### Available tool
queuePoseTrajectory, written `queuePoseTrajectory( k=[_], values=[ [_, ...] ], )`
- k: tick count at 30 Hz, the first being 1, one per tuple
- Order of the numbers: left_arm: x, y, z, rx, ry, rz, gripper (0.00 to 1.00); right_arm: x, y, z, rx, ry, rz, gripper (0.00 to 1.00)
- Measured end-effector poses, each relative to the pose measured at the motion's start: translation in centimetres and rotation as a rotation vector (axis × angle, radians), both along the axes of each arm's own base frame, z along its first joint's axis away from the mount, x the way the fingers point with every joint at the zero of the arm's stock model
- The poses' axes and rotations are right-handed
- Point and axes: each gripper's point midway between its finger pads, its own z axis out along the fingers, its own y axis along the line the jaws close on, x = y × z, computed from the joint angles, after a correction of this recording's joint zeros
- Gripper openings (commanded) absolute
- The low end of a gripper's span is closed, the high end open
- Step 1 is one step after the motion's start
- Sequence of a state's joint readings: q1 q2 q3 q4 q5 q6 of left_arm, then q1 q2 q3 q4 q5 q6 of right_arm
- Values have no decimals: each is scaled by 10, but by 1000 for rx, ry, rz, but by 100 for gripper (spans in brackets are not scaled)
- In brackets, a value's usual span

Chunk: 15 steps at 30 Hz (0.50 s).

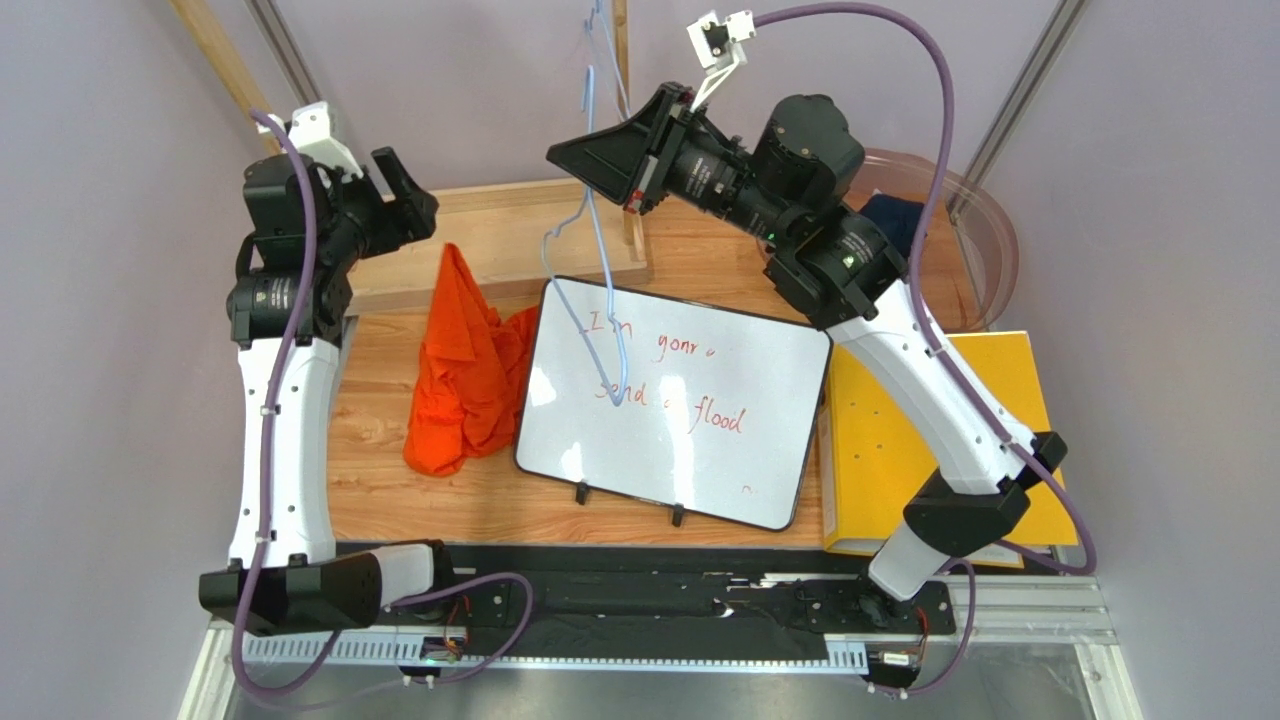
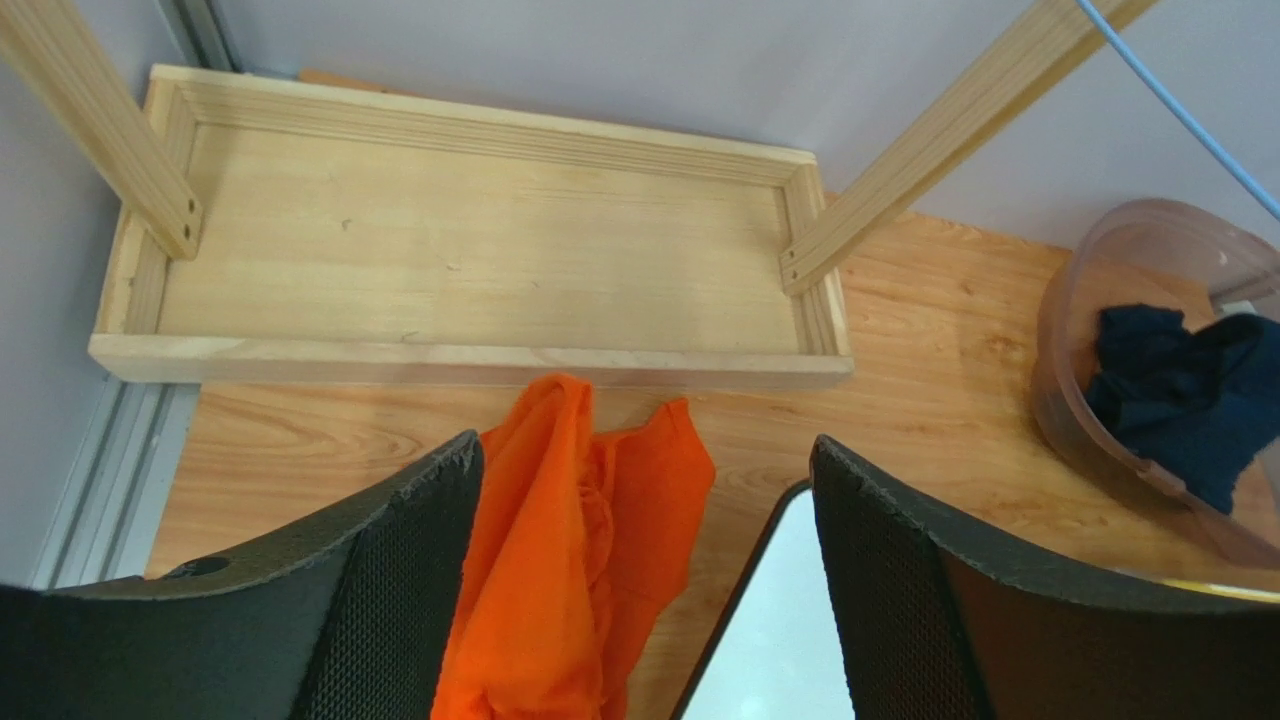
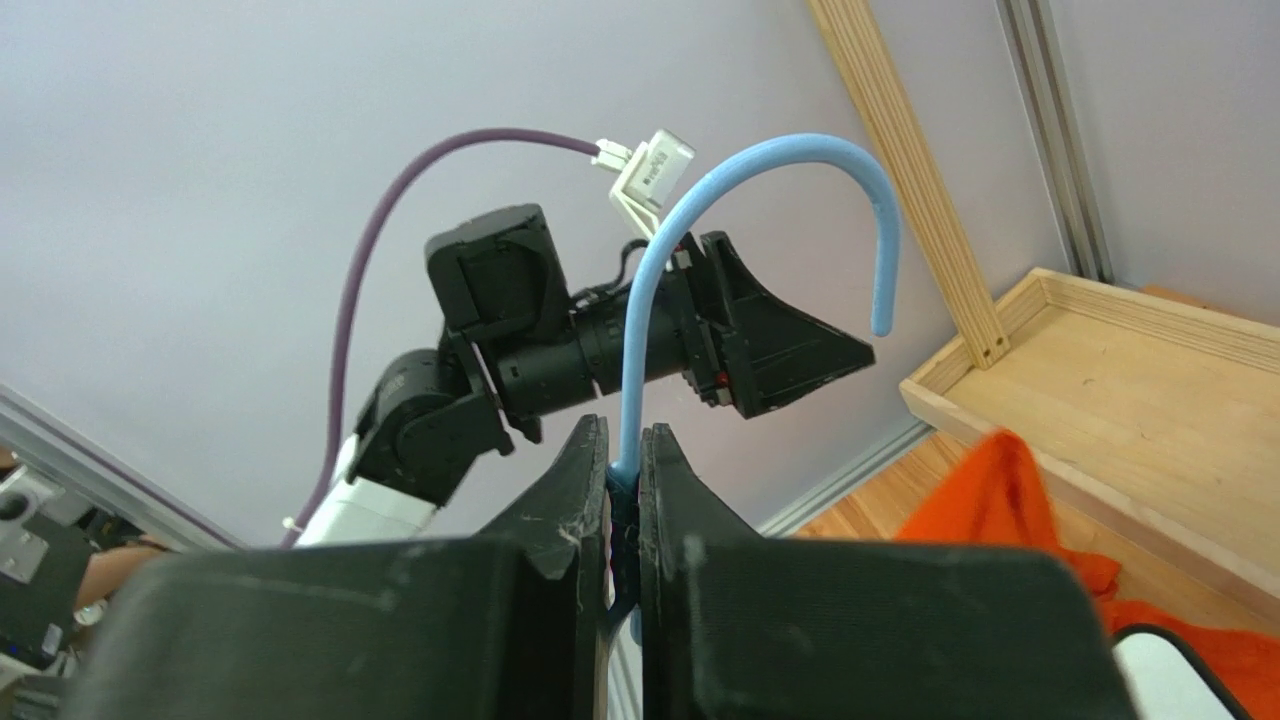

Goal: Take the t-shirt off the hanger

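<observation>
The orange t-shirt [image 1: 467, 375] lies crumpled on the wooden table, left of the whiteboard, and is off the hanger. It also shows in the left wrist view as the orange t-shirt [image 2: 571, 555] below my open jaws. My left gripper [image 1: 403, 192] hangs above the shirt's top end, open and holding nothing. The light blue wire hanger [image 1: 601, 225] is bare and held up in the air; my right gripper [image 3: 625, 480] is shut on the hanger's neck [image 3: 639, 375], just under its hook.
A whiteboard [image 1: 676, 398] with red writing lies in the middle of the table. A shallow wooden tray [image 2: 466, 255] with slanted posts sits at the back. A clear bowl [image 2: 1157, 375] holding dark cloth is back right, a yellow block [image 1: 932, 435] beside it.
</observation>
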<state>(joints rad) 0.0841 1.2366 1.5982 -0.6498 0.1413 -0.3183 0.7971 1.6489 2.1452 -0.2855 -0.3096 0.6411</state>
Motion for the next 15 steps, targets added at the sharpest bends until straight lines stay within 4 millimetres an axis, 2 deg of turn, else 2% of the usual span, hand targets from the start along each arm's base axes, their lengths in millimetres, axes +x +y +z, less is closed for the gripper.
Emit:
queuePoseTrajectory(
  k=[3,6,10,11,15],
  values=[
    [-17,-7,12,-15,-14,-31,84,-2,0,-6,-41,-38,7,0],
    [-48,-23,35,-40,-77,-98,81,2,4,-25,-104,-43,8,0],
    [-91,-66,72,-141,-207,-315,75,8,7,-50,-189,-64,-2,0],
    [-106,-83,80,-189,-242,-403,74,10,7,-54,-206,-77,-6,0],
    [-147,-122,89,-325,-288,-627,74,18,8,-68,-275,-168,-34,0]
  ],
)
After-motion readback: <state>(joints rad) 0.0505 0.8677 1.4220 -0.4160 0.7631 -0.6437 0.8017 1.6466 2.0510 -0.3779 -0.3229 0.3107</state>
